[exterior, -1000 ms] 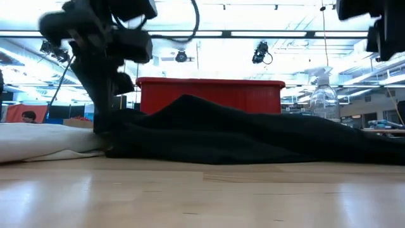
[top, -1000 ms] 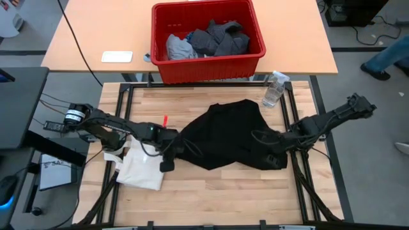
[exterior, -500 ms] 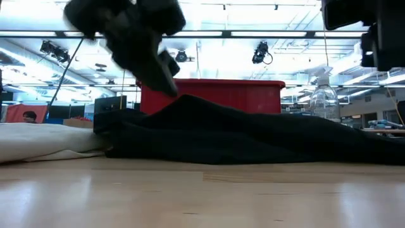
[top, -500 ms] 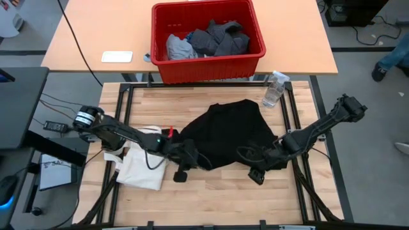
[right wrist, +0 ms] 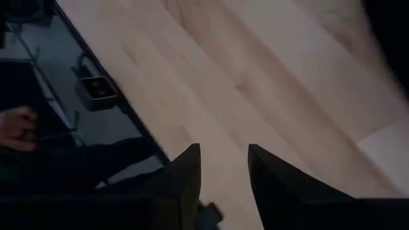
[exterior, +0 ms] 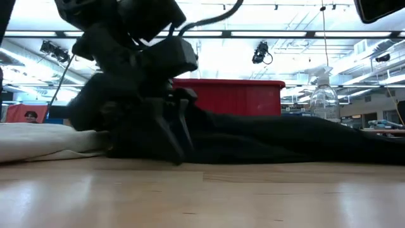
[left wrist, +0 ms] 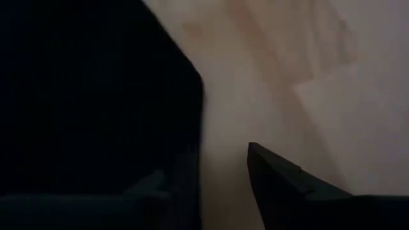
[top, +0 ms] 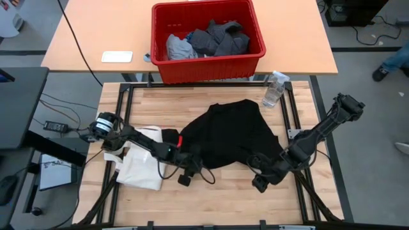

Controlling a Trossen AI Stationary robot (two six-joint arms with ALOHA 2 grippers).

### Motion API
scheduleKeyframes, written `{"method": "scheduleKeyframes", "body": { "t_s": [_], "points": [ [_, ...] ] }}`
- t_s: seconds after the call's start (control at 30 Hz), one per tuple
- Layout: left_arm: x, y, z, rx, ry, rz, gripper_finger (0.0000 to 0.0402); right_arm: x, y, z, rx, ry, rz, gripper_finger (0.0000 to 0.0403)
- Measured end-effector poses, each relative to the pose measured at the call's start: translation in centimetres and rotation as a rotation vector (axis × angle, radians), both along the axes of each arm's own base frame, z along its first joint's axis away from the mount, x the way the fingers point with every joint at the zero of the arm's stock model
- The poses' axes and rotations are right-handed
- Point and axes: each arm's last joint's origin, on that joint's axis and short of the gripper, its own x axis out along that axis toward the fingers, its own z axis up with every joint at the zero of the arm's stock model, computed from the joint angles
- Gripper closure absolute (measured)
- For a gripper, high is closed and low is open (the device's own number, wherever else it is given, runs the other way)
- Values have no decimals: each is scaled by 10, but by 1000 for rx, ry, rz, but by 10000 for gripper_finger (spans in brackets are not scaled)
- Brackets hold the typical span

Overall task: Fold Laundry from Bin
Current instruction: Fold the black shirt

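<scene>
A black garment [top: 227, 134] lies spread flat on the wooden table, its near edge a low dark ridge [exterior: 285, 139] in the low view. The red bin [top: 167, 69] stands on the far table with grey laundry [top: 211, 38] inside. My left gripper [top: 184, 176] is open and points steeply down at the garment's near left edge [left wrist: 89, 96]. One finger is over the cloth's border and the other over bare wood. My right gripper [top: 257, 182] is open above bare wood, just off the garment's near right edge. My left gripper [left wrist: 223, 185] has one finger [left wrist: 185, 185] at the black garment's near left edge, coming from above at a slant. Whether that finger touches the cloth I cannot tell. The other finger is over bare wood.
A cream tote bag [top: 142, 167] lies flat at the table's left, partly under my left arm. A clear spray bottle [top: 275, 88] stands at the far right corner. Bare wood runs along the near edge, and the table's dark frame [right wrist: 128, 108] shows past my right gripper.
My left gripper has gone from the garment's left corner toward the near edge and somewhat right, sinking and tipping until its fingers point down at the cloth's border. My right gripper has swung left and toward the near edge, off the garment onto bare wood. The garment lies still.
</scene>
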Motion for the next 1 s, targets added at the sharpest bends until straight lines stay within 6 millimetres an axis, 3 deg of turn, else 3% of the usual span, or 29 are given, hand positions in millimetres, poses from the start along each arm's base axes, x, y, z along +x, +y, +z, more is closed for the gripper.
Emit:
{"method": "scheduleKeyframes", "body": {
  "t_s": [0.37,0.7,0.87,0.93,1.0],
  "points": [
    [1,6,16,38,-62,18,269,-3,3,0,-33,-16,34,266],
    [6,11,-9,14,7,-76,275,-4,2,-1,-49,0,67,266],
    [8,13,-14,-3,15,-48,340,-5,-4,-4,-64,54,80,266],
    [9,16,-9,-31,6,-5,381,-6,-7,-6,-83,76,93,269],
    [7,22,-4,-67,17,51,392,-6,-9,-6,-103,81,110,276]
  ]
}}
